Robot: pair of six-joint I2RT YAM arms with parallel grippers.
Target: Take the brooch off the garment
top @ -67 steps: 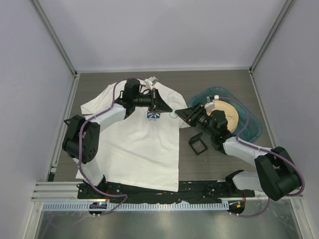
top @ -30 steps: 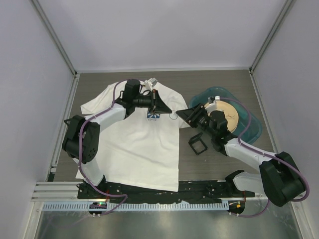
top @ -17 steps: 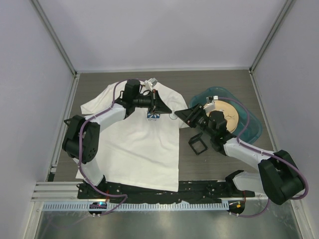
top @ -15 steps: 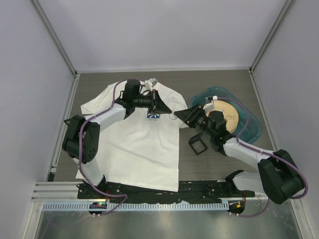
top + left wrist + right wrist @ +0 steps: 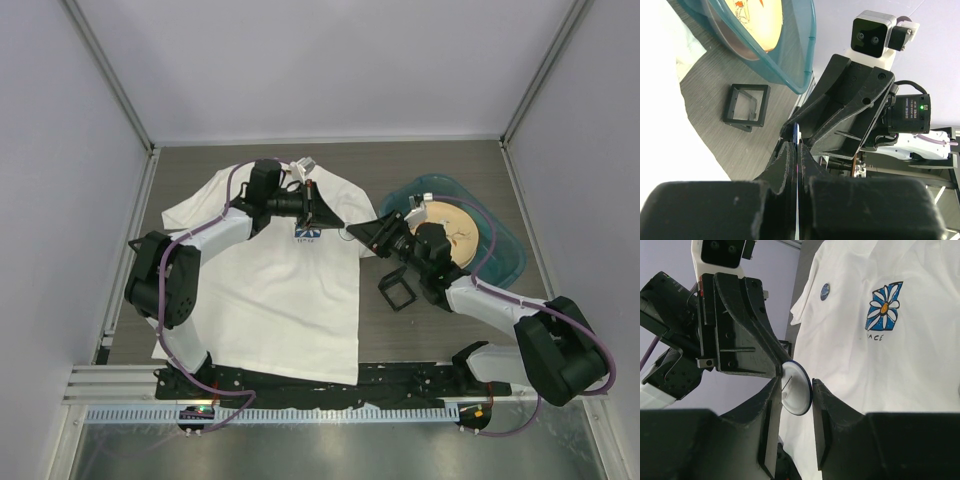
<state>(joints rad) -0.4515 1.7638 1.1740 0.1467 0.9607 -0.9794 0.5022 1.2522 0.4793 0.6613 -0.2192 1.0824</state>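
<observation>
So we've got a grey wood-look counter boxed in by plain pale walls. Over on the left a white shirt lies flat, with its blue-and-white flower print on the chest. In the right wrist view we also spot a little dark-blue dot on the shirt, up-left of the print. We can't tell what it is.

The left pincer hangs by the shirt's sleeve edge, clenched tight on the brooch. The brooch is off the shirt and held up in the air. It's a round disc with a dark-blue rim, showing us its white back and pin.

The right pincer has a finger on each side of that disc, right up against the rim, and we honestly can't tell if it's pinching. Further right sits a small black square frame, then a teal tub with a tan round plate in it.
</observation>
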